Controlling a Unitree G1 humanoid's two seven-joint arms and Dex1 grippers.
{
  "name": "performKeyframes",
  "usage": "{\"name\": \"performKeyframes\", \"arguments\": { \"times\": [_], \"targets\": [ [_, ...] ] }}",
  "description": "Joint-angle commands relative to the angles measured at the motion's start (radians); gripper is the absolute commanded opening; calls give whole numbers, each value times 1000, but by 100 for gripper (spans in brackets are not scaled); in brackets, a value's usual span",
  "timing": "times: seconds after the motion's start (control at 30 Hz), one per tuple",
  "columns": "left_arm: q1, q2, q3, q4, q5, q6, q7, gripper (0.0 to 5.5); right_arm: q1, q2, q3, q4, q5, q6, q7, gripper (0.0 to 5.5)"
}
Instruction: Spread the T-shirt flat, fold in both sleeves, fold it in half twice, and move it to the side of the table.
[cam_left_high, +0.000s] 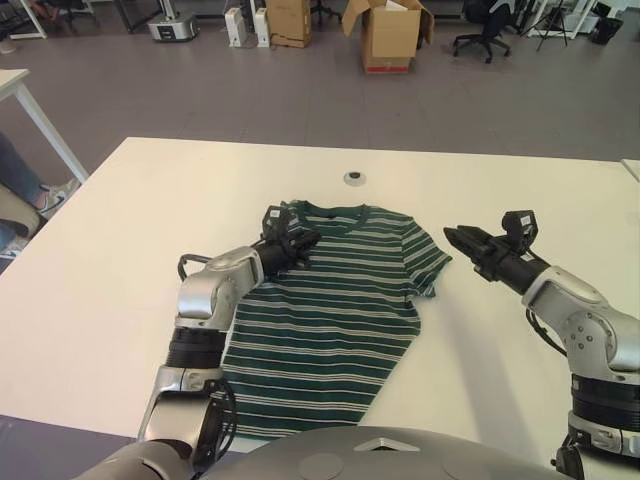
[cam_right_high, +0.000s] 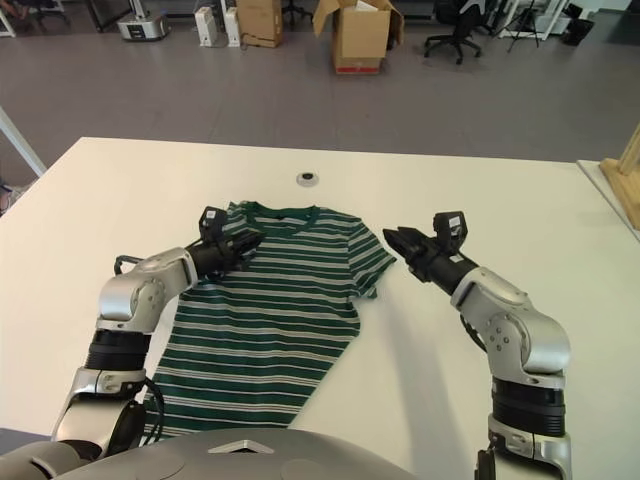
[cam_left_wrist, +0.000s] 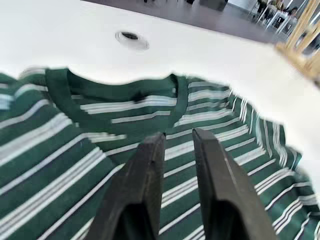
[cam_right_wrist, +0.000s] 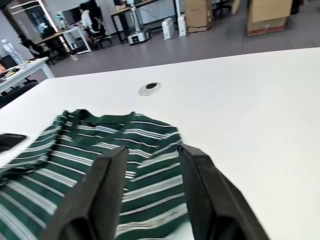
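A green T-shirt (cam_left_high: 330, 310) with white stripes lies face up on the white table (cam_left_high: 120, 230), collar toward the far side and hem near me. My left gripper (cam_left_high: 305, 240) hovers over the shirt's left shoulder beside the collar (cam_left_wrist: 125, 90); its fingers (cam_left_wrist: 145, 170) stand a narrow gap apart with nothing between them. My left arm hides the shirt's left sleeve. My right gripper (cam_left_high: 455, 238) hangs open just to the right of the right sleeve (cam_left_high: 425, 260), which is spread out on the table. In the right wrist view the gripper (cam_right_wrist: 152, 149) points at that sleeve (cam_right_wrist: 155, 150).
A round cable grommet (cam_left_high: 354, 179) sits in the table just beyond the collar. A wooden frame (cam_right_high: 625, 170) stands at the far right table edge. Bare table surrounds the shirt on both sides. Cardboard boxes (cam_left_high: 388, 35) and chairs stand on the floor behind.
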Motion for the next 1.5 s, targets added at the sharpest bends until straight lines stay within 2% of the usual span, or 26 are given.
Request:
{"name": "performKeyframes", "arguments": {
  "times": [0.03, 0.17, 0.4, 0.77, 1.07, 1.5],
  "targets": [
    [-90, 18, 100, 7, -30, -32, 53, 99, 4, 54, 28, 141, -73, -91, -23, 184],
    [-109, 71, 136, 75, -4, -81, 61, 99, -24, 95, 52, 255, -119, -154, -19, 184],
    [-109, 87, 133, 101, -9, -112, 57, 99, -69, 130, 61, 389, -132, -182, 1, 184],
    [-100, 95, 137, 107, -9, -134, 66, 103, -26, 129, 99, 347, -145, -141, 30, 2],
    [-93, 89, 134, 108, -6, -147, 84, 103, -154, 73, -25, 510, -181, -251, -64, 2],
    [-55, 59, 121, 71, -17, -142, 109, 103, -188, 167, 41, 239, -115, -134, -78, 2]
  ]
}}
